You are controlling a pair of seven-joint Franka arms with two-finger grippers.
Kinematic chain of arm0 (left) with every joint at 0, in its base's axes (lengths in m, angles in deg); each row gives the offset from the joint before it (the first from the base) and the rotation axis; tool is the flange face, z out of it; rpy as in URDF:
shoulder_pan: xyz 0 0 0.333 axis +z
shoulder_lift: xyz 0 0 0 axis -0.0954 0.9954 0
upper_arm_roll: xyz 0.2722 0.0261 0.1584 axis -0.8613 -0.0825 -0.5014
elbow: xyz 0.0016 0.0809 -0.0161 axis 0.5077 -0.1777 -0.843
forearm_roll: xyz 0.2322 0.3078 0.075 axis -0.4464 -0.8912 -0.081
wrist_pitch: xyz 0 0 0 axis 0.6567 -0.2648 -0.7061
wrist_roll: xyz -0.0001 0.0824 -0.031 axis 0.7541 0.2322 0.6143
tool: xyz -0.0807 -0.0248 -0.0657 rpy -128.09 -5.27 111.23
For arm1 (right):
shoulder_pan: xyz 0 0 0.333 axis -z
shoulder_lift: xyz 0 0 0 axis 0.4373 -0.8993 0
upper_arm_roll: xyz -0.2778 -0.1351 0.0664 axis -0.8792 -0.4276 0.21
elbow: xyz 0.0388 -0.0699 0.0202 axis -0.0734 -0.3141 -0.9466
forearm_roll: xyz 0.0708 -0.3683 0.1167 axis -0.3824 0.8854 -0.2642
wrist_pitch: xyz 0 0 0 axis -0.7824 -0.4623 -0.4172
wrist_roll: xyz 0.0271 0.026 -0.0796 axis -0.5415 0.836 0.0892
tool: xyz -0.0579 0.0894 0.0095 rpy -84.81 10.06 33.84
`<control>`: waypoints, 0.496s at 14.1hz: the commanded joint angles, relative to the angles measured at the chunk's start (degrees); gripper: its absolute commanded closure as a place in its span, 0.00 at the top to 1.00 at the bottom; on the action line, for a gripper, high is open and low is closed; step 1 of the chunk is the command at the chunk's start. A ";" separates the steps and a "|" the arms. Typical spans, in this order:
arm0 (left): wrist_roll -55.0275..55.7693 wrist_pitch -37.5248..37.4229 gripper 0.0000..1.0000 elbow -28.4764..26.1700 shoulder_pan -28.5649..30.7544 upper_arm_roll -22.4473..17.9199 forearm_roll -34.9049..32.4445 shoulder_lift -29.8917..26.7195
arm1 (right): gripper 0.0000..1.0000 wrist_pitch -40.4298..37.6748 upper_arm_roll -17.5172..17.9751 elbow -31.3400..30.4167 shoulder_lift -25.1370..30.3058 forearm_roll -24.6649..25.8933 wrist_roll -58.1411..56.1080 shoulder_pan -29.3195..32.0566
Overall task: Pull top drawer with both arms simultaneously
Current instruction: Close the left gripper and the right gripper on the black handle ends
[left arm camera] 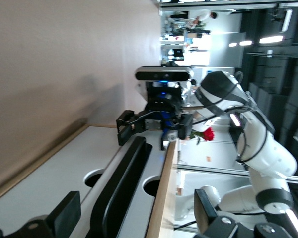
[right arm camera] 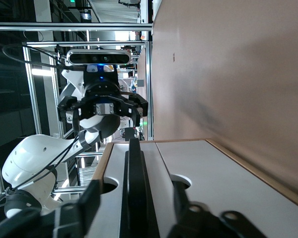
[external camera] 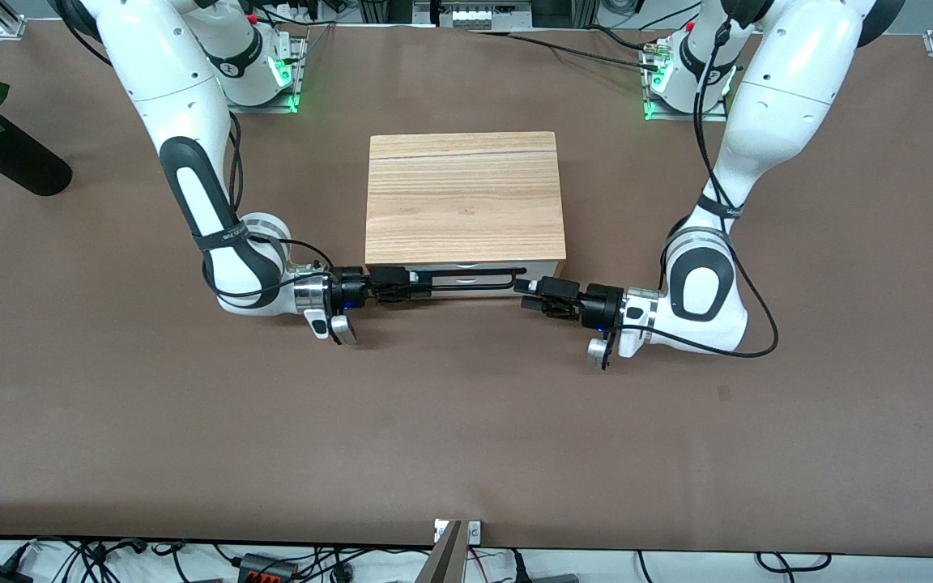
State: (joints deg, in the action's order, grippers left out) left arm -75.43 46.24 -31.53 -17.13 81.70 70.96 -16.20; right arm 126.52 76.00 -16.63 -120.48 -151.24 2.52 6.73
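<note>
Both pincers straddle the black bar handle (external camera: 466,275), fingers spread, nothing clamped: left pincer (external camera: 528,294), right pincer (external camera: 402,286). Top drawer (external camera: 466,270) looks unpulled.

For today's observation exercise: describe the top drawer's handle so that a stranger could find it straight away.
Start at the light-wood cabinet mid-table. On its white front, facing the camera, runs the top drawer with its long black bar handle. The right gripper and left gripper flank its two ends, fingers open around it.
</note>
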 commanded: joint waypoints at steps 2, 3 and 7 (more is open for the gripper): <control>-4.87 -3.43 0.94 -2.77 -0.12 1.51 6.21 2.08 | 0.23 -0.02 -0.24 -1.12 0.68 -1.47 -1.70 -0.39; -6.53 -3.43 0.93 -3.04 -0.04 2.13 6.83 2.78 | 0.18 -0.10 -0.24 -1.12 0.68 -1.47 -1.61 -0.39; -8.31 -3.43 0.78 -4.61 0.05 3.27 8.15 3.58 | 0.02 -0.46 -0.24 -1.12 0.59 -1.47 -1.08 -0.39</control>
State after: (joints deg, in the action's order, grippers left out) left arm -81.89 43.29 -34.68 -17.45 84.15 77.26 -12.11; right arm 126.45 75.97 -16.79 -120.49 -151.45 1.87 6.72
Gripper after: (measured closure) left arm 0.119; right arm 0.806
